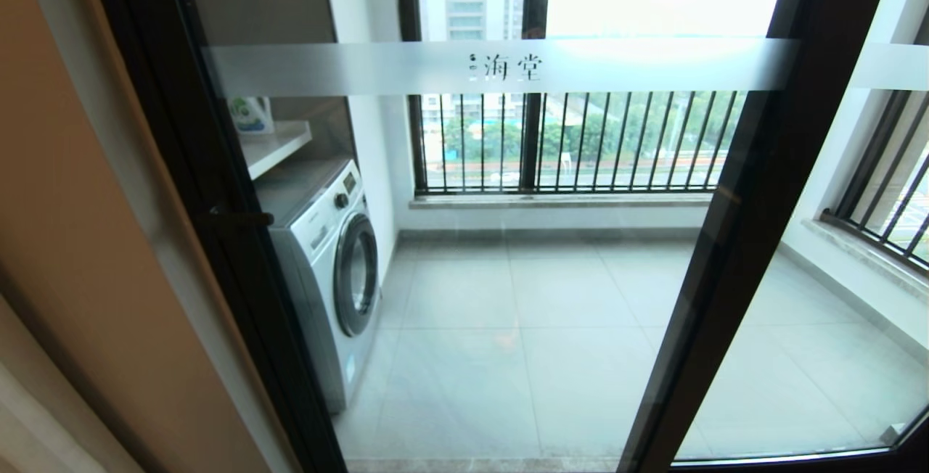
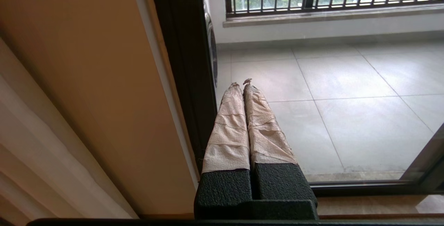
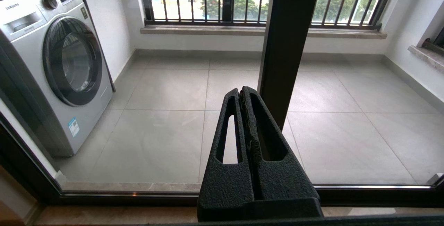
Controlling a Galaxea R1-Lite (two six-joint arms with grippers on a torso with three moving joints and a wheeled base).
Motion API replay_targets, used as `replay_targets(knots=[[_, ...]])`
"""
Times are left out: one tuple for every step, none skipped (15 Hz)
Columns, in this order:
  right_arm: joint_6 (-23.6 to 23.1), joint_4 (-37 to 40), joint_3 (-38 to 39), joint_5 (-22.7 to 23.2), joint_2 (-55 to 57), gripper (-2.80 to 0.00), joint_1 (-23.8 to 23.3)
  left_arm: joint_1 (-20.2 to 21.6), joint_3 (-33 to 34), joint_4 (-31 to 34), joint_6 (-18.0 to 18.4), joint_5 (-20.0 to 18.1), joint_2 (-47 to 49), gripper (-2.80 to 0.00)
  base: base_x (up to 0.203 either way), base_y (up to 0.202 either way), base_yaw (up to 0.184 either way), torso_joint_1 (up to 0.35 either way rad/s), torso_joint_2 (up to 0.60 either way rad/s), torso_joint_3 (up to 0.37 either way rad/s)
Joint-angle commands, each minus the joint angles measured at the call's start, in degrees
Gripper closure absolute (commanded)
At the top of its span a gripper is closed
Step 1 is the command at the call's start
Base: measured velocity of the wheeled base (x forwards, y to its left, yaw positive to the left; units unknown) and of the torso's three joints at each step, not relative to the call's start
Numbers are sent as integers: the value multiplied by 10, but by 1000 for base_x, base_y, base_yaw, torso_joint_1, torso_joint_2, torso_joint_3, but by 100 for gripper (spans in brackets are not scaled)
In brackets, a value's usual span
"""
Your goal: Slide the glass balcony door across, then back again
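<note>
The glass balcony door [image 1: 551, 291] fills the head view, and its frosted band [image 1: 617, 65] carries Chinese characters. Its dark left stile [image 1: 218, 190] stands against the orange wall and bears a small dark handle [image 1: 241, 218]. Its right stile [image 1: 733, 241] slants down the right side. Neither gripper shows in the head view. My left gripper [image 2: 241, 82], its fingers wrapped in beige tape, is shut on nothing, pointing at the glass beside the left stile [image 2: 184, 63]. My right gripper [image 3: 241, 91] is shut and empty in front of the glass, just left of the right stile [image 3: 288, 45].
A silver washing machine [image 1: 334, 270] stands behind the glass at the left, under a shelf [image 1: 276, 146]. Barred windows [image 1: 580, 139] line the balcony's far side. A second dark-framed glass panel [image 1: 820, 357] with a plain frosted band is on the right. An orange wall [image 1: 87, 255] and pale curtain [image 2: 41, 170] flank the left.
</note>
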Motion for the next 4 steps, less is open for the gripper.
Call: replay_targets(knots=[[7, 0, 7, 0, 1, 0, 0, 0, 0, 0, 0, 0, 2, 0, 0, 0, 0, 0, 0, 0], [8, 0, 7, 0, 1, 0, 0, 0, 0, 0, 0, 0, 2, 0, 0, 0, 0, 0, 0, 0], [9, -1, 7, 0, 1, 0, 0, 0, 0, 0, 0, 0, 2, 0, 0, 0, 0, 0, 0, 0], [10, -1, 7, 0, 1, 0, 0, 0, 0, 0, 0, 0, 2, 0, 0, 0, 0, 0, 0, 0]])
